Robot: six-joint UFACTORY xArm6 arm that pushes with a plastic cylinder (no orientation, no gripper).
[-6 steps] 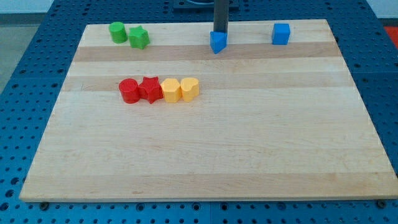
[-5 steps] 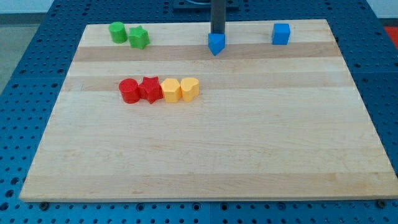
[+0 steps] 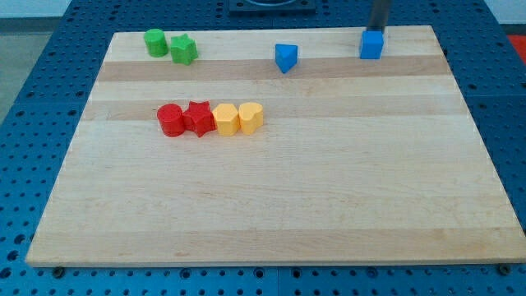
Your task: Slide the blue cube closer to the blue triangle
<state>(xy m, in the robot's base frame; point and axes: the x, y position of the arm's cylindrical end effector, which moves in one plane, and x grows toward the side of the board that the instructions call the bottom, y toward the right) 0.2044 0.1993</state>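
Observation:
The blue cube [image 3: 371, 45] sits near the board's top edge, right of centre. The blue triangle [image 3: 285, 57] lies to its left, about a hundred pixels away, near the top middle. My rod comes down from the view's top just behind the cube; my tip [image 3: 378, 30] is at the cube's top right edge, seemingly touching or just behind it.
A green cylinder [image 3: 154, 42] and a green star [image 3: 183, 50] sit at the top left. A row of a red cylinder [image 3: 171, 120], red star [image 3: 198, 118], yellow block [image 3: 225, 120] and second yellow block [image 3: 251, 117] lies left of centre. The wooden board [image 3: 271, 197] rests on a blue perforated table.
My rod has left the blue triangle and moved right along the top edge to behind the blue cube. The triangle shifted slightly left earlier; the cube has not moved.

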